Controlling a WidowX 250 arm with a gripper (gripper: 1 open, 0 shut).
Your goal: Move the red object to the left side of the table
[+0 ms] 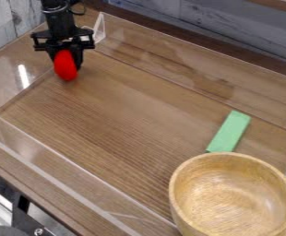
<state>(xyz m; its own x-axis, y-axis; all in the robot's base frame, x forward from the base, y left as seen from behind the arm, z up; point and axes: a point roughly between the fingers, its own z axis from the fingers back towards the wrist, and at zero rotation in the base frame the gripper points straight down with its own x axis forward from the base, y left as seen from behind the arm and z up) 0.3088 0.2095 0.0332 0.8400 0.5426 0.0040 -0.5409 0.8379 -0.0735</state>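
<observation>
One gripper (pixel 65 57), mine, is pointing straight down in the upper left of the frame, clamping the red object (pixel 65 64) just above the table (pixel 133 120). Lying at lower right are a green block (pixel 230 131) and a wooden bowl (pixel 233 195).

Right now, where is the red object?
The red object sits at the table's far-left corner, between the gripper's jaws, well away from the green block and wooden bowl.

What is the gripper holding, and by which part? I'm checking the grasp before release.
The gripper holds the red object from above, its fingers clamping the upper sides.
</observation>
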